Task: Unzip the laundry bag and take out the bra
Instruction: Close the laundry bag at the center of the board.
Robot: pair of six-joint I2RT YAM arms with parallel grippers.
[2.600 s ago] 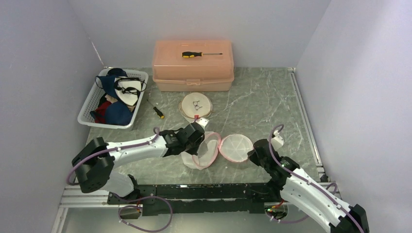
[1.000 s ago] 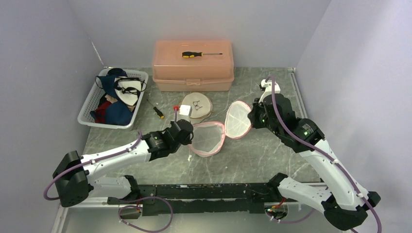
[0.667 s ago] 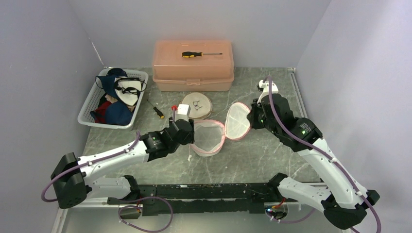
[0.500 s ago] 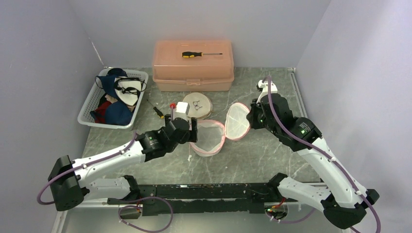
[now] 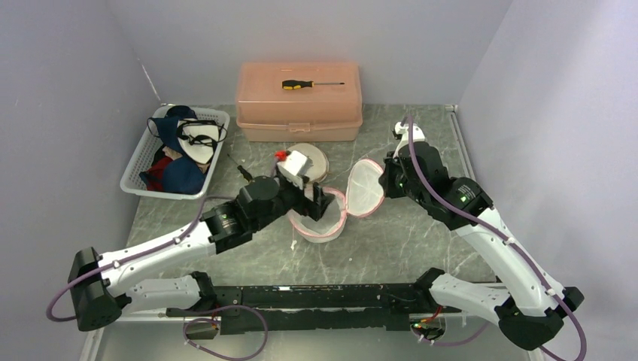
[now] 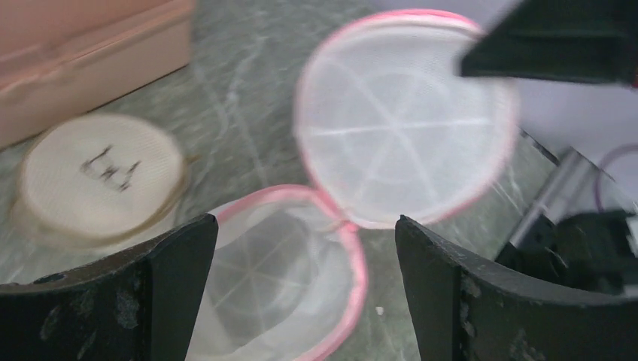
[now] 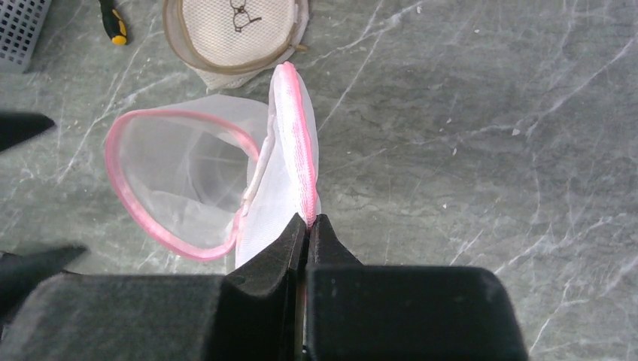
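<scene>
1. Two end effectors work over the surface (image 5: 406, 237). The left end effector (image 6: 302, 232) is spread wide and holds nothing. The right end effector (image 7: 307, 222) is pressed together, pinching the pink rim of the laundry bag (image 7: 188, 177).
2. One pink-rimmed laundry bag hangs between them, open like a clamshell.
   - Its long axis runs from one end effector to the other.
   - The lower half hangs open under the left end effector, mouth up. The lid stands on edge in the right one's pinch.
   - Only white mesh shows inside, and I cannot tell whether a bra is there.
3. Just beyond the left end effector lies a second, beige-rimmed bag (image 7: 237, 26), partly hidden by that wrist.
4. There are two screwdrivers. One screwdriver (image 7: 113, 24) lies on the surface left of the beige bag.
5. Far left of the left end effector is one basket (image 5: 135, 179) of clothes.
6. Farthest is one pink box (image 5: 299, 109), with the other screwdriver (image 5: 310, 83) on its lid.
</scene>
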